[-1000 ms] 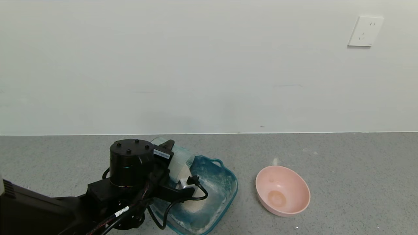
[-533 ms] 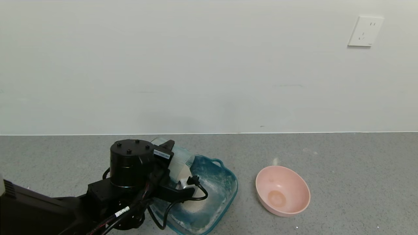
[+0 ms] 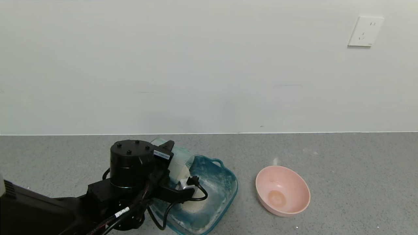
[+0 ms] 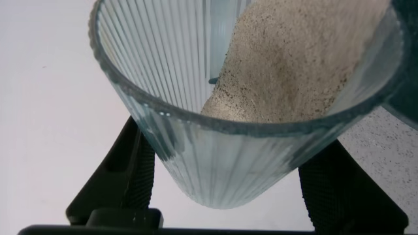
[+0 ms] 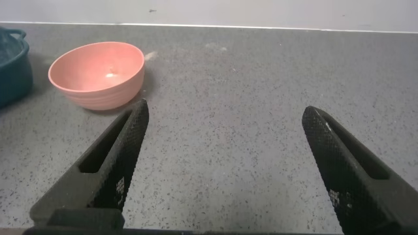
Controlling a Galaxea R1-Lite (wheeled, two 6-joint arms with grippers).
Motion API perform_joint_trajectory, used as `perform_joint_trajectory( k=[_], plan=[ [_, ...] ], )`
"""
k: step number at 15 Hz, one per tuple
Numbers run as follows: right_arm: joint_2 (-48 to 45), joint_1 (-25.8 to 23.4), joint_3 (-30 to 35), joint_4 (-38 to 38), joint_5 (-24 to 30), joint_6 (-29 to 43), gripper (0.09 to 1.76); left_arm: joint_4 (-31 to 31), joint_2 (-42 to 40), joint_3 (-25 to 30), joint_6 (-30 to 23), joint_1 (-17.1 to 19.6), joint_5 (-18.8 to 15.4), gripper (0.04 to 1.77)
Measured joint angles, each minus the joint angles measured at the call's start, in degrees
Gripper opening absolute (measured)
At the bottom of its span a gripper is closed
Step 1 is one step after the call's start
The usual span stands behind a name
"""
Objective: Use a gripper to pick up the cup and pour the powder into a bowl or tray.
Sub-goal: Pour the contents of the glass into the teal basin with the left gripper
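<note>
Cup (image 3: 179, 162) clamped mid-wall in my left hand (image 3: 173, 168), tipped over tray (image 3: 225, 192); powder (image 4: 294, 59) sliding out. Light, ribbed, brittle: grip gently. Right hand (image 5: 222, 163) open, idle to the right of pink bowl (image 3: 282, 191).

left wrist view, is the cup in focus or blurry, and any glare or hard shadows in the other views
Left wrist view: the cup fills the frame, its ribs and rim sharp, the powder inside grainy and clear. Head view: even, flat light; only a soft shadow beside the pink bowl. Right wrist view: no glare on the grey counter; the right end effector hangs open, with crisp fingers.
</note>
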Motion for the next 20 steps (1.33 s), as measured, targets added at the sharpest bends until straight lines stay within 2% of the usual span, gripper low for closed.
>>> perform_joint_trajectory(
  k=[20],
  plan=[
    [0.0,0.0,0.0,0.0,0.0,0.0,1.71,-0.1,-0.3,0.0,-0.4,0.3,-0.1,1.26]
  ],
)
